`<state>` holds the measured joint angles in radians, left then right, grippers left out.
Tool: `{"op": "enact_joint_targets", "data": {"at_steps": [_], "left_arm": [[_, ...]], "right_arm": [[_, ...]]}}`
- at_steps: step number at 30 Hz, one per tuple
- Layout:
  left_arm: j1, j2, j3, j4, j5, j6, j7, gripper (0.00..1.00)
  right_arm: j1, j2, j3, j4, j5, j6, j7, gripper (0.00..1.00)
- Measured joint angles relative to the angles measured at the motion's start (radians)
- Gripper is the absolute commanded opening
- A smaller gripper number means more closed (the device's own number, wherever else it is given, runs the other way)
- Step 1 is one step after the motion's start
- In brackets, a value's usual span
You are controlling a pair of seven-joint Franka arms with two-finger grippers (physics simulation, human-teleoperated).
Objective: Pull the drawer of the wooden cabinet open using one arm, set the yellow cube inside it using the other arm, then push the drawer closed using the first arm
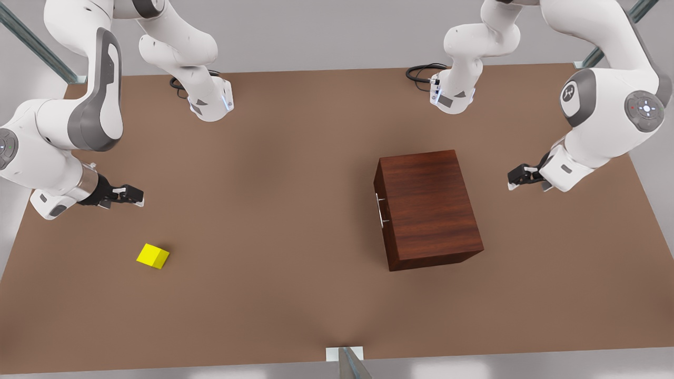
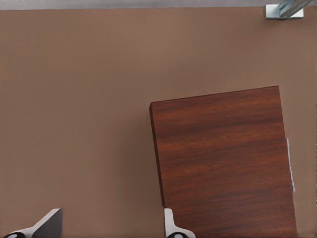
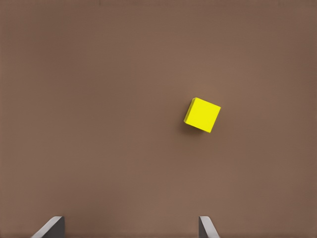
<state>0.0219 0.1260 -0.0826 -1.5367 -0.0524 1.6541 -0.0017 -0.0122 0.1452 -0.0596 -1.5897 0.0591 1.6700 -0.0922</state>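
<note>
A broad brown worktop (image 1: pixel 295 173) with a plain matte face fills the middle of the room, lit evenly with only soft shadows across it. Beyond its far edge lies a pale grey floor (image 1: pixel 326 37), and slanted metal struts (image 1: pixel 31 45) stand at the 2 far corners. At the near edge another metal strut (image 1: pixel 350 363) sits on a small white plate, and 2 black cables (image 1: pixel 421 71) coil on the far side.

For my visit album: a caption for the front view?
Two open tools wait above a table: yellow cube apart from closed wooden cabinet.
</note>
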Motion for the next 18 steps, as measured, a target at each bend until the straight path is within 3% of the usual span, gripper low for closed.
{"op": "enact_joint_targets", "data": {"at_steps": [5, 9, 14, 18], "left_arm": [[-0.05, 0.041, 0.001, 0.04, -0.002, 0.01, -0.004, 1.0], [-0.286, 0.138, 0.0, 0.157, 0.028, 0.017, -0.067, 1.0], [-0.491, 0.398, 0.004, 0.46, 0.077, 0.011, -0.248, 1.0], [-0.564, 0.497, -0.001, 0.505, 0.112, 0.032, -0.434, 1.0]], "right_arm": [[-0.002, 0.006, -0.003, 0.001, 0.002, 0.0, 0.009, 1.0], [-0.015, 0.027, -0.011, 0.001, 0.002, 0.006, 0.055, 1.0], [-0.047, 0.05, -0.016, -0.003, -0.009, 0.045, 0.114, 1.0], [-0.045, 0.097, -0.014, -0.003, -0.018, 0.093, 0.195, 1.0]]}}
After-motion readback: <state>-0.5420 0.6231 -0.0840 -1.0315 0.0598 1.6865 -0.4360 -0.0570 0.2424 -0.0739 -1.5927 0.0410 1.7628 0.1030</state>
